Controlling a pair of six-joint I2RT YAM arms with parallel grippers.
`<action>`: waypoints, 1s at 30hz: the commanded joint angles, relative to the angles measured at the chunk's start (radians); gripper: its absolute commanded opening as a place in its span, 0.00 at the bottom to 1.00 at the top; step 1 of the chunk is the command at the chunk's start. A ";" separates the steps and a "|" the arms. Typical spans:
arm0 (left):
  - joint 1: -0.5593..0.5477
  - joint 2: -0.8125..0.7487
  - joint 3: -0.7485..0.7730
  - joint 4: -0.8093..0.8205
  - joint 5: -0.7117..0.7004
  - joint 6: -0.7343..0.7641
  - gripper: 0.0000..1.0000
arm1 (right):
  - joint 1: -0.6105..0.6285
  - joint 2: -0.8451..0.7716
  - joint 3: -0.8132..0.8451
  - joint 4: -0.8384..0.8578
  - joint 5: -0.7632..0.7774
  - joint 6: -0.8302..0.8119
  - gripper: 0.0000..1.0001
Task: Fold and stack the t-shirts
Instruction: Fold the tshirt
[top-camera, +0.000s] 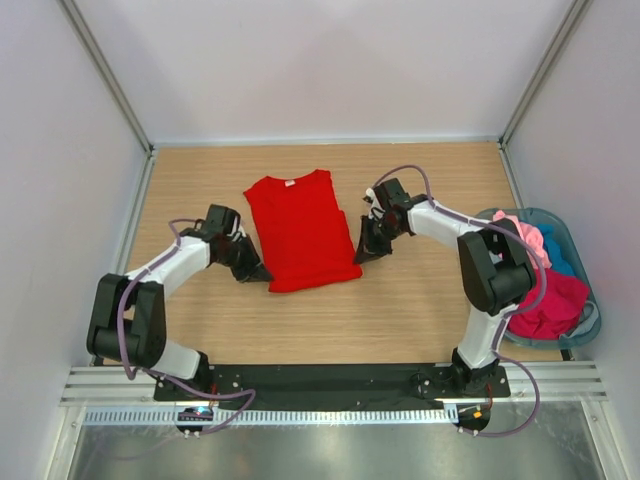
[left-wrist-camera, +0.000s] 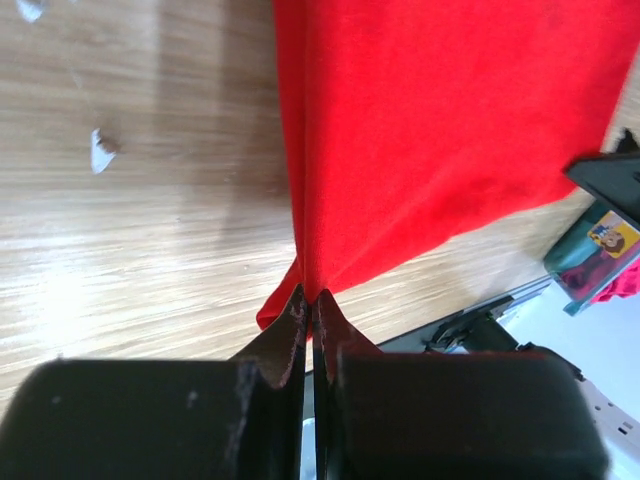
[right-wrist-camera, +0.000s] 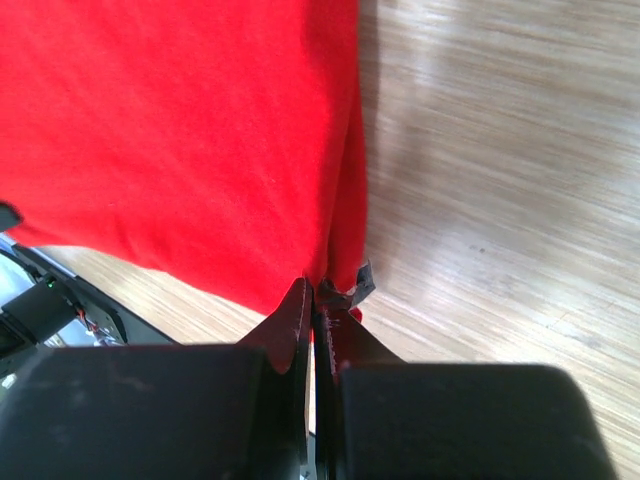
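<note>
Red t-shirt (top-camera: 300, 230) flat on table (top-camera: 420, 320), centre. Wrist cams show left gripper (left-wrist-camera: 310, 300) & right gripper (right-wrist-camera: 314, 292) each clamped on a hem corner; top view hides that but shows basket (top-camera: 578, 232) w/ more tees (top-camera: 550, 300), far right.

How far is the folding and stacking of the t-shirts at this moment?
Done: the red t-shirt lies flat on the table, sleeves apparently folded in. In hand: the left gripper and the right gripper are each shut on one lower corner. Left: finishing this fold, then the pink t-shirt, teal t-shirt and crimson t-shirt lying in the basket; no stack yet.
</note>
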 joint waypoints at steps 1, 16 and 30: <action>-0.004 0.004 -0.026 -0.046 -0.003 -0.023 0.00 | 0.001 -0.086 -0.035 0.030 -0.001 0.003 0.01; -0.029 0.027 -0.101 -0.098 -0.044 -0.001 0.03 | 0.001 -0.117 -0.207 0.182 -0.021 0.053 0.01; -0.041 0.023 -0.083 -0.130 -0.050 -0.007 0.33 | -0.001 -0.127 -0.124 0.004 0.024 0.049 0.43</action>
